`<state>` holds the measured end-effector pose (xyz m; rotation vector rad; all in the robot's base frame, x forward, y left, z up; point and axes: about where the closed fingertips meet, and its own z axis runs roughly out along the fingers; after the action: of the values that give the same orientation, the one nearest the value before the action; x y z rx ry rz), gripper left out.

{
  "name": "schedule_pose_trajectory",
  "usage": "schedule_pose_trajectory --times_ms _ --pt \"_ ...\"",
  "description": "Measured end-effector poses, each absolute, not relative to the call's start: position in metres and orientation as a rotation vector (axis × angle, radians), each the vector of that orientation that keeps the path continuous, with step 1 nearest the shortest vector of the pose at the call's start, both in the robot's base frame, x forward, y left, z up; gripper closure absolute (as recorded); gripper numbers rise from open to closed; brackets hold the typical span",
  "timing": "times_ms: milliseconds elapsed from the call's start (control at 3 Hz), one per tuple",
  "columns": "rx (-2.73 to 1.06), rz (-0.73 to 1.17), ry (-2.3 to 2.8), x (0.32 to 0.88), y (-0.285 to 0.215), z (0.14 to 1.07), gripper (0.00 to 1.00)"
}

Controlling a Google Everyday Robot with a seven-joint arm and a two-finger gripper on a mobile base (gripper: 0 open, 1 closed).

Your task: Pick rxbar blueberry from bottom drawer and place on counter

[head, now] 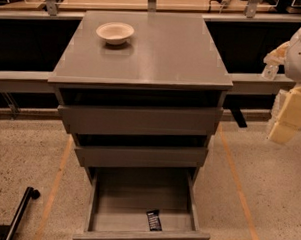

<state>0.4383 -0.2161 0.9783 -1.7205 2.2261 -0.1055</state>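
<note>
The rxbar blueberry (154, 220) is a small dark wrapper lying flat near the front right of the bottom drawer (140, 236), which is pulled fully open. The counter (158, 52) is the grey top of the cabinet. My gripper (289, 117) is at the right edge of the view, pale yellow below the white arm, level with the upper drawers. It is well right of the cabinet and high above the bar, touching nothing.
A cream bowl (115, 33) stands at the back left of the counter. The two upper drawers (140, 120) stick out slightly. A black pole (21, 209) lies on the speckled floor at lower left. Orange tape lines run along both sides of the cabinet.
</note>
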Motion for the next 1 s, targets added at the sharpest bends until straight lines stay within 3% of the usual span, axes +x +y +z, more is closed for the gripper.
schedule_pose_trajectory --times_ms 1000 --pt "-1.561 -0.036 2.196 0.461 -0.211 0.951 0.0"
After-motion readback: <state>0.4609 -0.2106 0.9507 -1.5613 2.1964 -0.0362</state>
